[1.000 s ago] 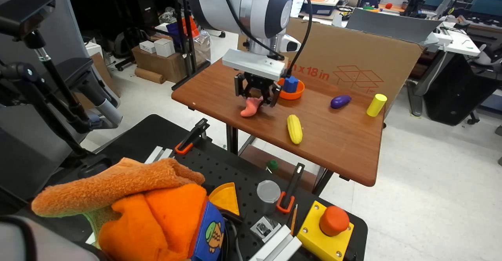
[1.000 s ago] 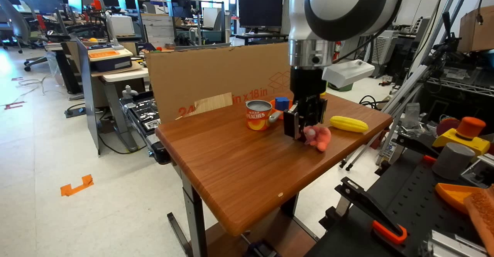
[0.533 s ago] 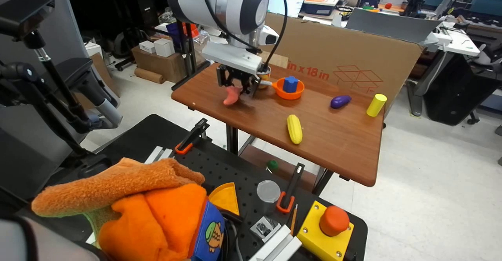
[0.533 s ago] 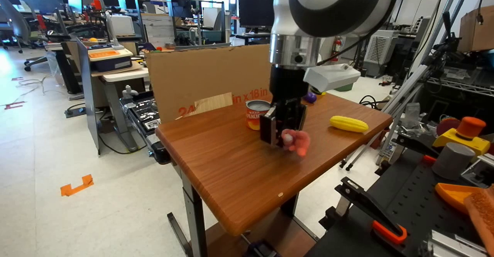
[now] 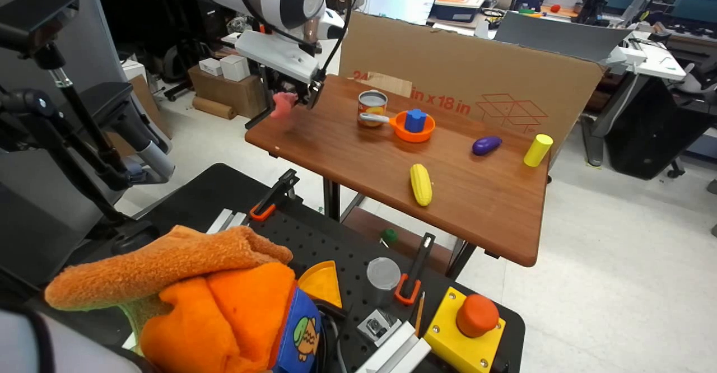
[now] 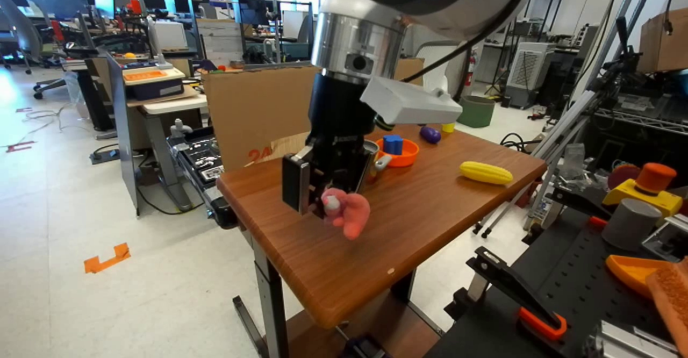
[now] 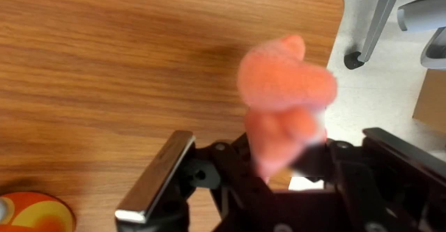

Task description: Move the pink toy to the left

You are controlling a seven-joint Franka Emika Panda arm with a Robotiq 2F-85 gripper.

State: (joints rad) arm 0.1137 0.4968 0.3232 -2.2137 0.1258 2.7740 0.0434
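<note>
The pink toy (image 7: 285, 82) lies between the jaws and juts out ahead of them in the wrist view; blur softens its outline, but its long axis seems to run outward from the jaws rather than across from one to the other. The jaws are nearly closed, and the toy looks clear of the table (image 7: 122, 68), so the gripper (image 6: 326, 194) is presumably holding it deep between them; which surfaces pinch it cannot be seen. The coming move turns on the table's end, which lies left in both exterior views: in the wrist view, the jaw at left has table behind it, the one at right has floor (image 7: 369, 96). The carry leftward therefore looks nearly done; lowering onto the table side probably comes next, with a drop past the edge the main risk. The can (image 5: 372, 104) stands beyond the jaw at left in the wrist view, apart from it. The arm (image 6: 352, 46) reaches down with its wrist tipped, pointing the jaws aslant, not straight down.
</note>
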